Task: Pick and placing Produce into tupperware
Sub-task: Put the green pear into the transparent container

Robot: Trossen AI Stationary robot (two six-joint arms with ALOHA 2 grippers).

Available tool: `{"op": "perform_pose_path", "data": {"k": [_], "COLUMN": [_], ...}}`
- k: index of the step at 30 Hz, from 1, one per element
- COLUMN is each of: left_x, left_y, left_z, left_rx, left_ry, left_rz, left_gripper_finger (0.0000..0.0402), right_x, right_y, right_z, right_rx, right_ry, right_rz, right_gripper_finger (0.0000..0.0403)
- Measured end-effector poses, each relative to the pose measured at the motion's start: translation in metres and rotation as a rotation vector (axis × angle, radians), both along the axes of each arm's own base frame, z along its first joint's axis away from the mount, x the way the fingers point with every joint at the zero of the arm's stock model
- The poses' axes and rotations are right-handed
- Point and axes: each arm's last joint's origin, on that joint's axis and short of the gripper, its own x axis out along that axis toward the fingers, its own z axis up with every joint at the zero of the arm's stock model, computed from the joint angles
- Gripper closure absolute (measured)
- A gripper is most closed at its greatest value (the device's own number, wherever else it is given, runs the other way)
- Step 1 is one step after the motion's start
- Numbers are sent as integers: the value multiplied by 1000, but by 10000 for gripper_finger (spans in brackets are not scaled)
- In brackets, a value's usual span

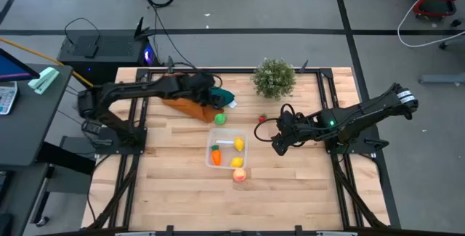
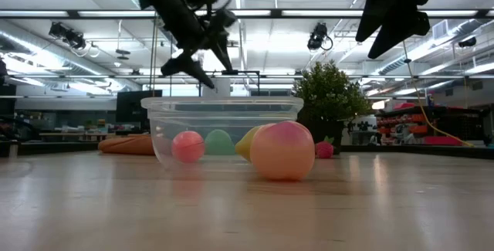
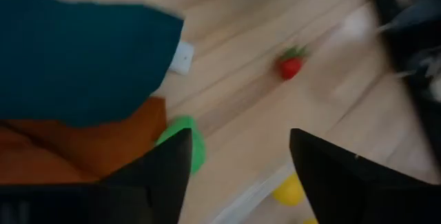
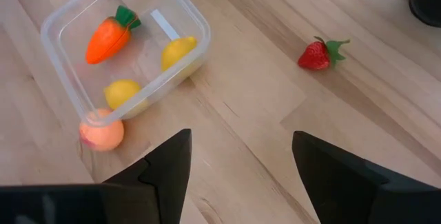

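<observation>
Left gripper (image 1: 212, 99): mine, fingers spread with nothing between them, over the orange cloth (image 1: 190, 108) and teal cloth (image 1: 224, 95), near the green fruit (image 1: 220, 119).
Right gripper (image 1: 279, 146): mine, fingers apart and empty, above bare wood right of the tub.
Tupperware (image 1: 215, 162): mid-table, holding a carrot (image 1: 216, 154) and two lemons (image 1: 239, 144).
Peach (image 1: 240, 175): touching the tub's outer wall.
Strawberry (image 1: 262, 118): on the table near the potted plant (image 1: 275, 78).

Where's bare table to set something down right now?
Free: the wide wood strip nearest the camera side, below the tub and peach; also the left board beside the tub. Crowded: the cloths, green fruit, plant, strawberry and right gripper.
</observation>
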Motion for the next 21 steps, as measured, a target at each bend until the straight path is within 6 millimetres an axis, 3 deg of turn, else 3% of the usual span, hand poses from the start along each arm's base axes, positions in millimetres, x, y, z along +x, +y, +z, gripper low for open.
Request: {"op": "perform_pose_path", "data": {"k": [9,21], "left_x": [27,30], "left_y": [6,6], "left_z": [-29,-49], "left_rx": [-89,-113], "left_ry": [97,191], "left_rz": [61,58], "left_gripper_finger": [77,71], "right_x": [0,0], "right_y": [0,0], "right_z": [0,0], "right_rx": [-13,-48], "right_ry": [6,15], "right_rz": [23,75], "right_gripper_finger": [175,173]}}
